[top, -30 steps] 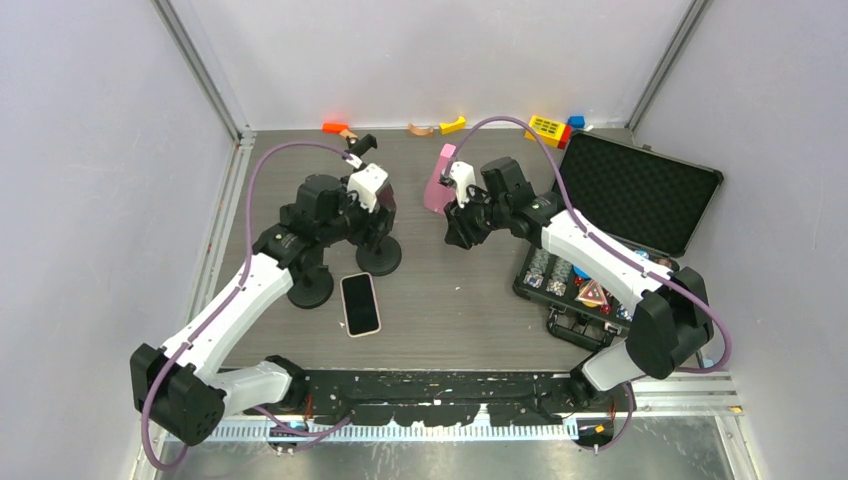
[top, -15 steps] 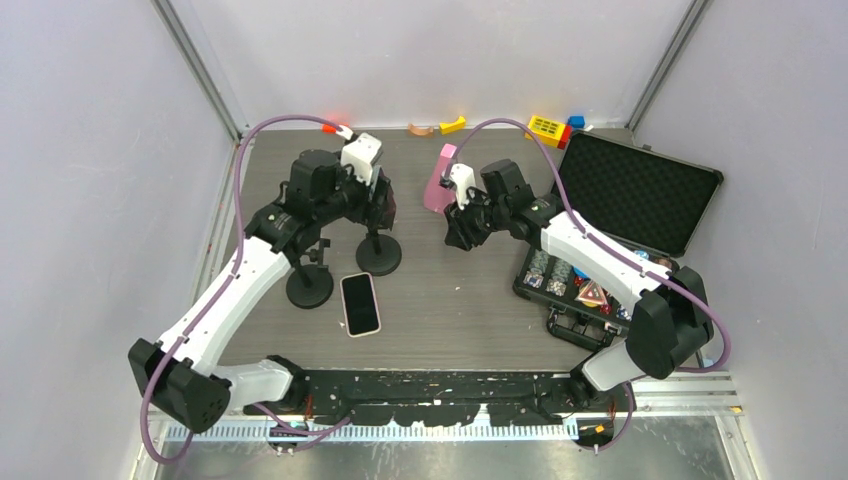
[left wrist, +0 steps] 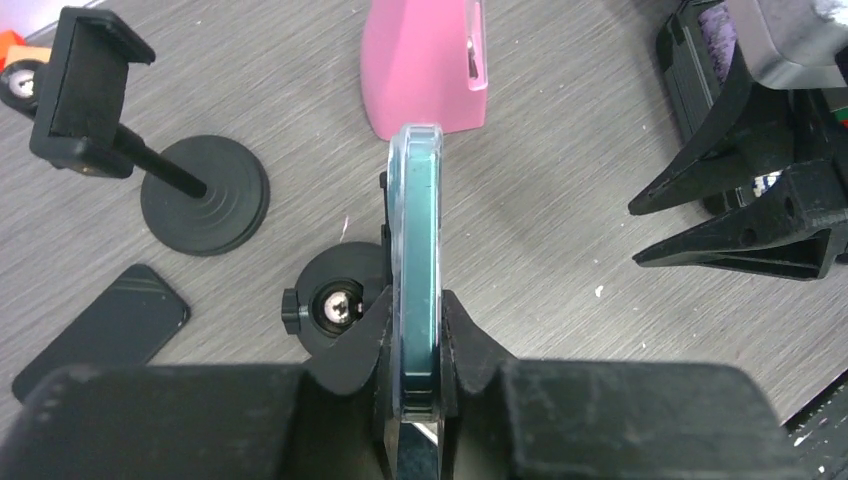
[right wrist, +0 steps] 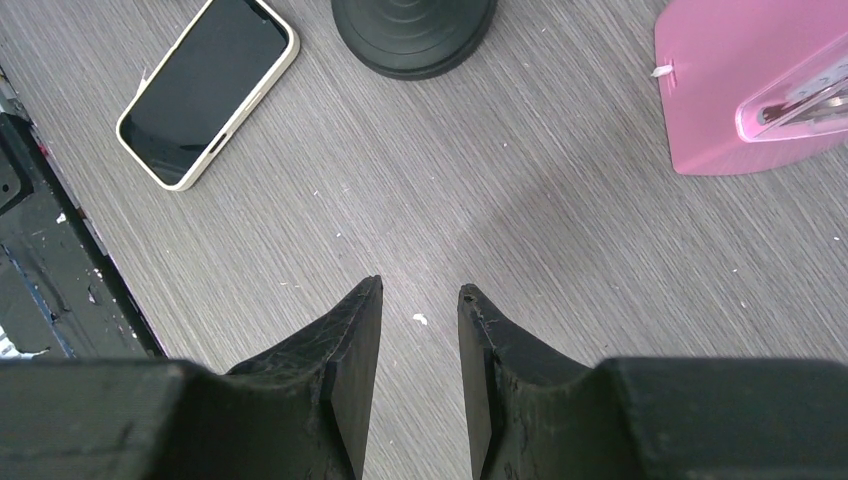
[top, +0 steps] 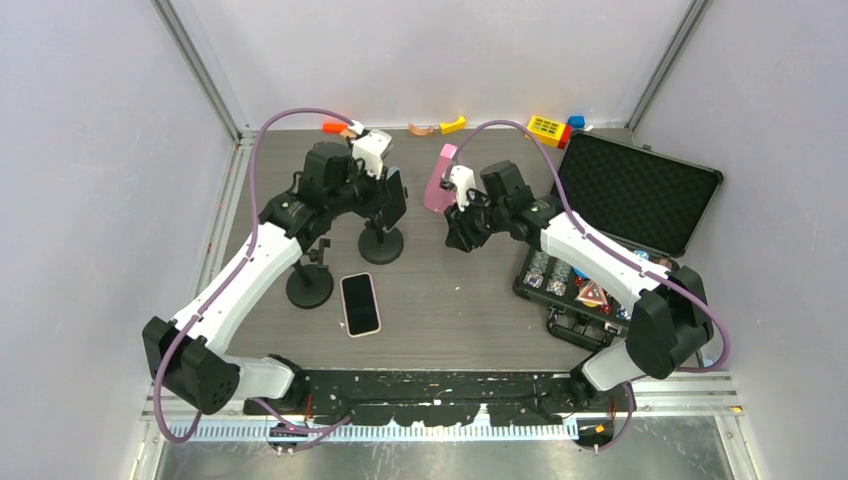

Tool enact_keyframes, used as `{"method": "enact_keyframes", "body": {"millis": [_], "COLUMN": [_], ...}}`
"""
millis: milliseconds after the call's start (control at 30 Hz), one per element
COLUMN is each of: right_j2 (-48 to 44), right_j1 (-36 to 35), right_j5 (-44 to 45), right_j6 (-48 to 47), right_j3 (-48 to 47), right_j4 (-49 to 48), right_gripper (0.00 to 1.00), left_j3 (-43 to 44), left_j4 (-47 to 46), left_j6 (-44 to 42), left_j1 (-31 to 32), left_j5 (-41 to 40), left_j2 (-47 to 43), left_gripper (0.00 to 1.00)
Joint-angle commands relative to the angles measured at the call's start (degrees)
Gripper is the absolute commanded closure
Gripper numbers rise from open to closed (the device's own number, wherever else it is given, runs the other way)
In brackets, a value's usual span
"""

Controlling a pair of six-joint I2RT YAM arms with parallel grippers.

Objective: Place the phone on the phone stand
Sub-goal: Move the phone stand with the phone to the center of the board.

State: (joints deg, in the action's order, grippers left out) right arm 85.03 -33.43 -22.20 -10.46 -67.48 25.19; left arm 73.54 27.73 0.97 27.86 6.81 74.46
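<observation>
My left gripper [left wrist: 415, 300] is shut on a dark phone [left wrist: 415, 200] in a clear case, pinched by its two faces and seen edge-on. In the top view this phone [top: 395, 197] stands upright in the left gripper [top: 385, 190], over a black phone stand [top: 380, 245] with a round base. I cannot tell whether it rests in the holder. A second black stand [top: 310, 285] with a clamp is to the left. Another phone [top: 360, 303], in a cream case, lies flat on the table. My right gripper [right wrist: 420, 290] hangs open over bare table.
A pink stand [top: 440, 178] sits between the two grippers. An open black case [top: 640, 190] holding small coloured pieces fills the right side. Toy blocks [top: 548, 128] line the back wall. The cream-cased phone [right wrist: 208, 90] also shows in the right wrist view.
The left wrist has swung toward the back and its jaws have closed on the phone's faces. The right arm has not moved.
</observation>
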Motion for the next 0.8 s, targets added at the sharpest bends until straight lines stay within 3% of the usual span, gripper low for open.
{"method": "enact_keyframes", "body": {"millis": [0,267,400,767], "right_j2": [-1.7,-3.8,-5.2,-6.8], "right_j1": [-0.2,1.3,2.7,5.4], "right_j5": [-0.2,-0.3,-0.7,-1.7], "right_j6": [-1.0,-1.3,-1.2,-1.0], "right_j3": [0.6,1.0,1.2,1.6], "right_j4": [-2.0,-2.0,-2.1,-2.6], "right_gripper": [0.61,0.61,0.61,0.61], "left_j3": [3.2,10.2,15.2,34.3], "left_j4": [-5.7,-4.8,-2.2,11.8], "left_j6": [-4.4,-7.3,-11.0,-23.4], "left_j1": [0.0,-4.0,-6.3,-8.1], "left_j5": [4.8,19.7,32.1,45.5], "left_j2": [-0.7,5.4,9.9,23.8], "left_gripper": [0.98,1.00,1.00,1.00]}}
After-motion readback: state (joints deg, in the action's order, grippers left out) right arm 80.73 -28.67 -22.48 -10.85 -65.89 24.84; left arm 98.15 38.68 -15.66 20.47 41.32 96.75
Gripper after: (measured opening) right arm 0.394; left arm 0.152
